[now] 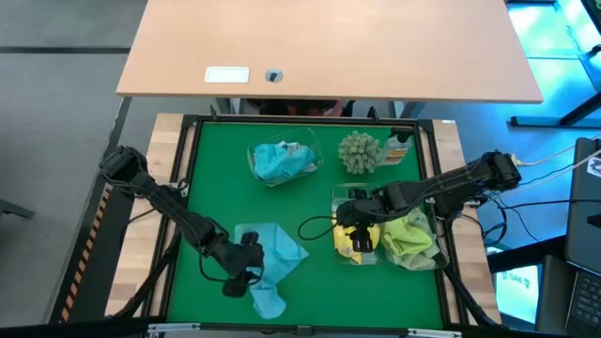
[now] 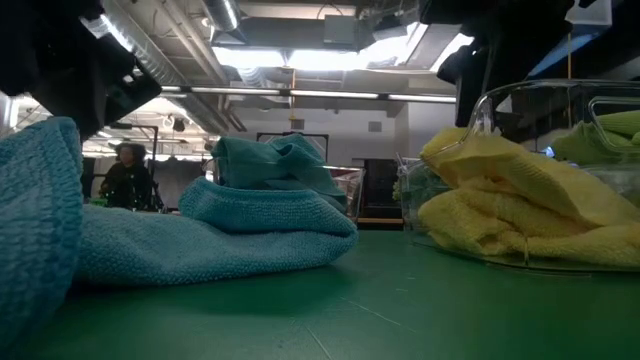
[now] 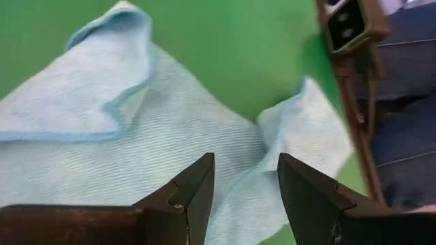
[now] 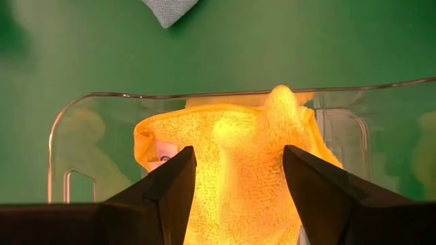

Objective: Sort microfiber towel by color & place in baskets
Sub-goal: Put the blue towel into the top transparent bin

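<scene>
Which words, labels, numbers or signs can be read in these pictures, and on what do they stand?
No text can be read in any view.
White card on the desk: blank or too small to tell.
Bottle beside the spiky ball: its label is too small to read.
Towels, bins, mat: no writing shows.

We see bright ceiling lights glaring in the low view, the near blue towel soft and blurred. Even light falls from above; shadows stay faint on the green tabletop.
</scene>
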{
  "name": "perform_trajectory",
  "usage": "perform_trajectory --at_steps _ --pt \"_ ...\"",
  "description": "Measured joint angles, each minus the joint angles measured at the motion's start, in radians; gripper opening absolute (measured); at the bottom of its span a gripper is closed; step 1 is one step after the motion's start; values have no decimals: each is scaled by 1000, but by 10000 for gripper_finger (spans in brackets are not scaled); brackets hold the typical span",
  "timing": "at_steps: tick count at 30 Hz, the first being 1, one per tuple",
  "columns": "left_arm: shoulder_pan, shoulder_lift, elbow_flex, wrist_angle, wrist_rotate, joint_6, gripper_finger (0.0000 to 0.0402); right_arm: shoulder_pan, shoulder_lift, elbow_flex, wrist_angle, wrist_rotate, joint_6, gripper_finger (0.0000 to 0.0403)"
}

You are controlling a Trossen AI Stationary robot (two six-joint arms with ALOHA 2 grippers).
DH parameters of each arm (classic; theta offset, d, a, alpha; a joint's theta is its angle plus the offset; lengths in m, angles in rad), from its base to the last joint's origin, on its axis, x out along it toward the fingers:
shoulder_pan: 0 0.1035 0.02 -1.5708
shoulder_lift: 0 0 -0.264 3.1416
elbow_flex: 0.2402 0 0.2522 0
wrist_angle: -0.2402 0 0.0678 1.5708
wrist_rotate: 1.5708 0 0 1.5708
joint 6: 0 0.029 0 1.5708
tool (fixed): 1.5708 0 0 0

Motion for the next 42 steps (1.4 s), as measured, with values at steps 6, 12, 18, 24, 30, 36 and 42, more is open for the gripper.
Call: perform_trajectory --at_steps 6,12,18,24,30,36,42 --pt "0 18 0 -32 -13 1 155 0 0 0 0 -13 3 220" --pt "6 98 0 -28 -13 1 155 0 -1 0 -2 -87 35 220" --pt "30 174 0 -17 -11 -3 155 0 -2 0 -16 -106 52 220" --pt "70 240 9 5 84 -7 155 0 -2 0 -21 -106 52 220" --pt "96 245 6 20 99 -33 126 0 -2 0 -21 -123 52 220" --pt "120 239 0 99 105 -35 32 0 -2 0 -22 -124 52 220" --pt "170 183 -4 98 93 -60 10 0 -3 22 -90 -124 52 220"
